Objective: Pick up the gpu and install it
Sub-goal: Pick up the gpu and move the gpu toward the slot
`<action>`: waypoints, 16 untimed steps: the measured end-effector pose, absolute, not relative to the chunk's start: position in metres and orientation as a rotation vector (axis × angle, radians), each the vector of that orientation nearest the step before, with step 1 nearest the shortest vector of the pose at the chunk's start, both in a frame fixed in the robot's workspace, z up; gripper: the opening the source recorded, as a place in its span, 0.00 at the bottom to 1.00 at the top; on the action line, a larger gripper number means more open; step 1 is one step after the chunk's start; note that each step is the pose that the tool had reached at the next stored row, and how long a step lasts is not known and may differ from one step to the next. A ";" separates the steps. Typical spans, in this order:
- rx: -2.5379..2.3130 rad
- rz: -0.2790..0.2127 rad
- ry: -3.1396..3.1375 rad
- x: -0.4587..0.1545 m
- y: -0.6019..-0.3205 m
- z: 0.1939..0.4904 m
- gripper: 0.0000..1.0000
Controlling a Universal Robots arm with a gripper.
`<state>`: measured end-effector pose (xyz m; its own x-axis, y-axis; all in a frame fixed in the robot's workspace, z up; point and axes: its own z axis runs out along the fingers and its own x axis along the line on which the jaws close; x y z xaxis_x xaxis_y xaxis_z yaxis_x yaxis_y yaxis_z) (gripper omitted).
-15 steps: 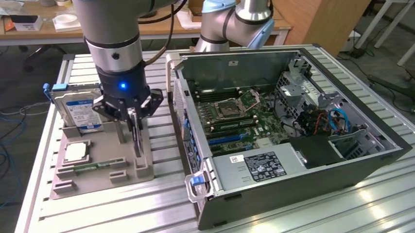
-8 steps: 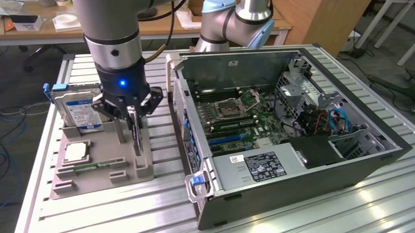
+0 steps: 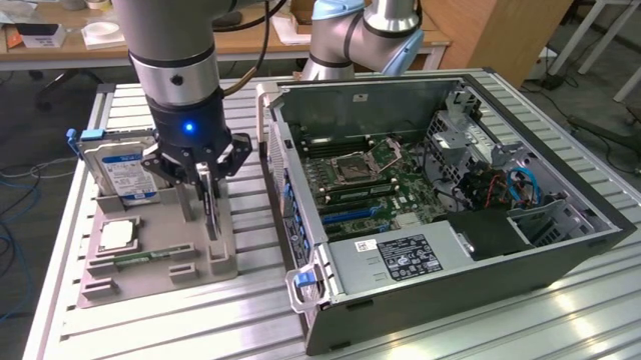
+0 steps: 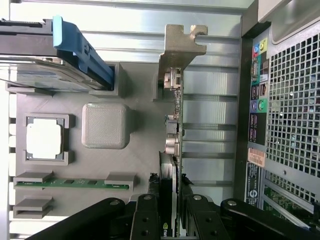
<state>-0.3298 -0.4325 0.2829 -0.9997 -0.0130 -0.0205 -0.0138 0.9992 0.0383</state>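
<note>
Gpu (image 4: 172, 131) edge-on, upright, silvery bracket, clamped in hand (image 4: 171, 202)

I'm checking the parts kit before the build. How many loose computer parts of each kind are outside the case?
hard drive: 1
processor chip: 1
memory stick: 1
gpu: 1
Total: 4
</note>
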 end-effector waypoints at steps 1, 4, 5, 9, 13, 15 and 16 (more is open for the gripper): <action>-0.021 0.060 3.121 -0.330 -0.432 0.283 0.26; -0.021 0.060 3.121 -0.330 -0.432 0.285 0.26; -0.021 0.060 3.121 -0.330 -0.432 0.285 0.26; -0.021 0.062 3.121 -0.330 -0.432 0.289 0.26; -0.021 0.065 3.120 -0.330 -0.432 0.293 0.26; -0.021 0.065 3.121 -0.330 -0.432 0.295 0.26; -0.021 0.066 3.121 -0.330 -0.432 0.296 0.26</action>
<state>-0.3298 -0.4325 0.2964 -0.9997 -0.0129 -0.0205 -0.0138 0.9990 0.0422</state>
